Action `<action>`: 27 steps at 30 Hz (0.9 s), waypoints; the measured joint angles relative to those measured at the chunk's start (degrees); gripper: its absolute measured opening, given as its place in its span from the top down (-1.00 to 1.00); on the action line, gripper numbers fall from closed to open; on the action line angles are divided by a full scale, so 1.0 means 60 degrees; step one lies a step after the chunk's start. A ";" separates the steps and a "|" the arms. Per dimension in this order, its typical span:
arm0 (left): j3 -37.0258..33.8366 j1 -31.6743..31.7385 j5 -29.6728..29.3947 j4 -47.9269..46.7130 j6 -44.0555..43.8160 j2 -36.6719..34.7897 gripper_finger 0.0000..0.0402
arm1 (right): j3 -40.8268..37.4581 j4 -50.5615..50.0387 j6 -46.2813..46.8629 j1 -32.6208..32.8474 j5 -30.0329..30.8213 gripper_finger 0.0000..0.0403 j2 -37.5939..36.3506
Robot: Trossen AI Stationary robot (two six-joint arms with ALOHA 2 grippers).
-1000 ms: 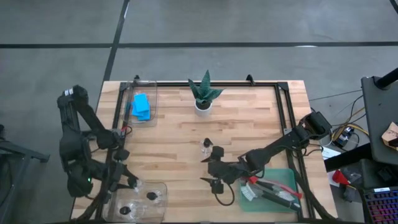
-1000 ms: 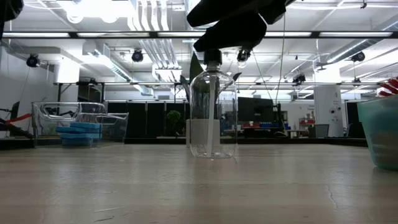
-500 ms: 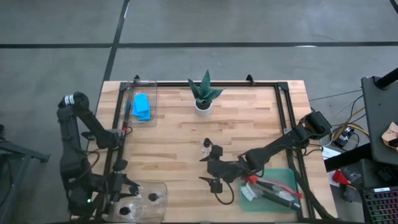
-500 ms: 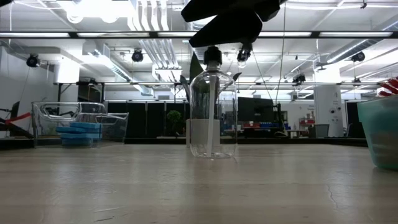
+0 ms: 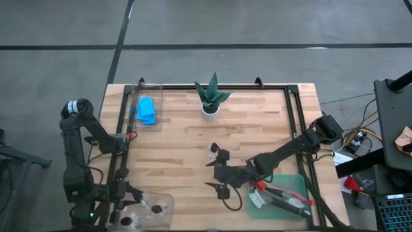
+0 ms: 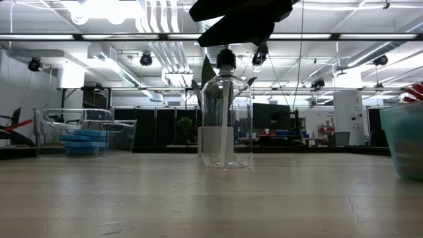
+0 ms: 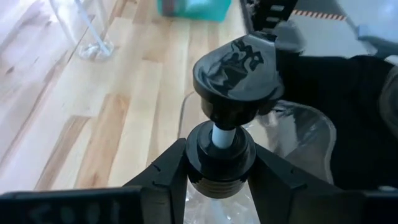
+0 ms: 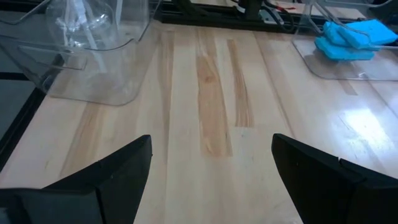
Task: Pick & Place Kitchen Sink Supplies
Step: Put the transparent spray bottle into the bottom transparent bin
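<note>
My left gripper [image 5: 132, 194] is at the near left corner, over a clear bin [image 5: 166, 194], shut on a tiny clear bottle with a black pump cap [image 7: 236, 68]. Two more black caps [image 5: 156, 207] show inside that bin. Another clear bottle [image 5: 212, 152] [image 6: 225, 122] stands upright on its base mid-table. My right gripper [image 5: 215, 177] [image 8: 211, 180] hovers open just on its near side, above cap height [image 6: 238, 20]. Blue sponges [image 5: 146, 109] lie in a far-left bin. Brushes [image 5: 280, 196] lie in the green tray. My left gripper pinches the bottle by the black collar of its neck [image 7: 219, 163], just under the pump cap, one finger [image 7: 171, 171] on each side. The bottle is upright below the fingers, over the clear bin [image 7: 298, 134]. Whether its base rests in the bin is hidden.
A green potted plant [image 5: 211, 96] stands at the far middle of the table. The green tray [image 5: 297, 188] sits at the near right, beside my right arm. A black frame rail [image 5: 291, 116] runs along the table's edges. Bare wood lies between the standing bottle and the near-left bin.
My left arm has drawn toward the table's near edge, carrying the held bottle over the near-left bin. My right gripper has shifted slightly to the left and stayed open above the standing bottle, which has not moved.
</note>
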 joint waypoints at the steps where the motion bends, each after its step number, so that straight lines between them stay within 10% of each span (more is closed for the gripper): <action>1: -0.0058 0.0001 0.0019 -0.0025 -0.0035 0.0053 0.33 | 0.0000 0.0001 -0.0001 -0.0013 0.0000 -0.62 0.0000; 27: -0.0659 -0.0032 0.1248 0.0139 -0.1825 0.0122 -0.13 | 0.0003 0.0193 -0.0156 -0.0106 -0.0006 -0.62 -0.0004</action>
